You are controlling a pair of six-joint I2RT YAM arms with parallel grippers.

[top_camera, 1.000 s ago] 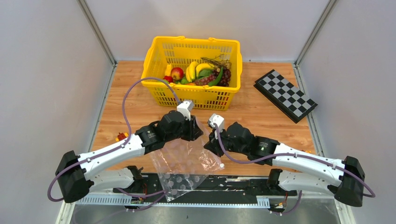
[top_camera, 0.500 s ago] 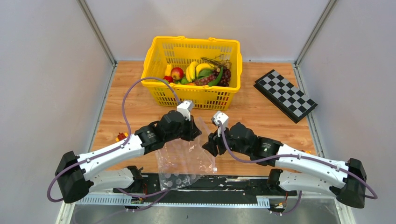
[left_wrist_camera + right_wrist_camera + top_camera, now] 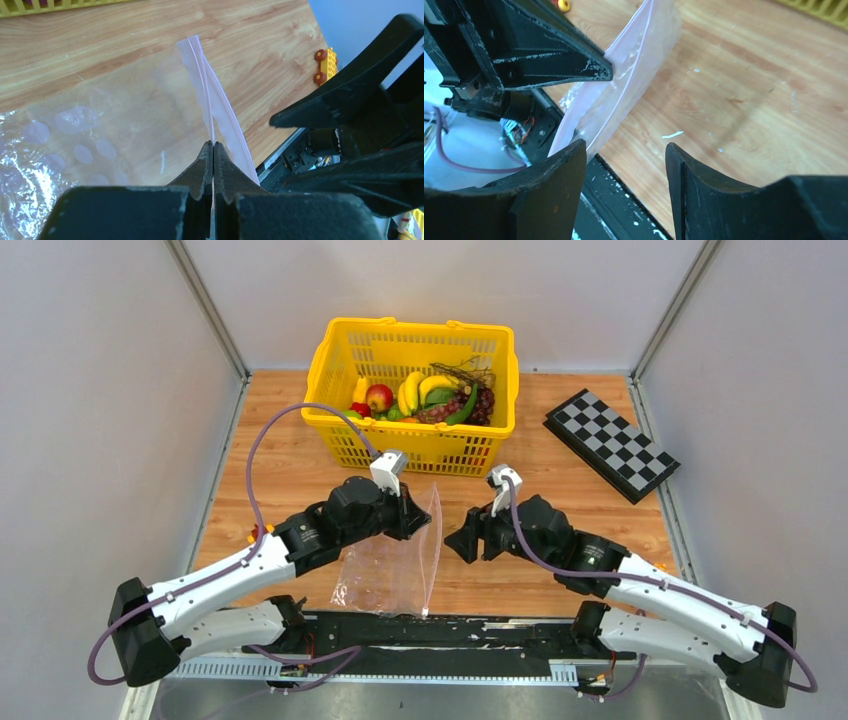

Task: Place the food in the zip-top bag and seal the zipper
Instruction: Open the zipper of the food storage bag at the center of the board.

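1. The left end effector [image 3: 213, 151] is clenched on the zipper [image 3: 219, 107], its 2 fingers pinching the pale pink strip partway along its length.
2. The right end effector [image 3: 626, 150] is released, with nothing between its 2 spread fingers. 1 second earlier it was closed on the bag; it has since let go and drawn back to the right, and now sits just beside the zipper edge.
3. The zip-top bag [image 3: 385, 572] was crumpled between the 2 end effectors 1 second ago, with its near part hanging over the rail. Now it hangs flatter from the left end effector, above the desk [image 3: 560, 495], in front of the basket.
4. The zipper's long axis runs near to far, from the near edge of the desk toward the yellow basket [image 3: 340, 350], pulled almost straight. That edge faces right and the bag's body spreads to its left.
5. Count: 1 bag, 1 zipper, 1 basket and 1 folded chessboard [image 3: 610, 445] at far right.
6. All the food [image 3: 420, 398] lies in the basket, well apart from the bag: 1 red apple, 1 bunch of bananas, 1 bunch of grapes and some green pieces.
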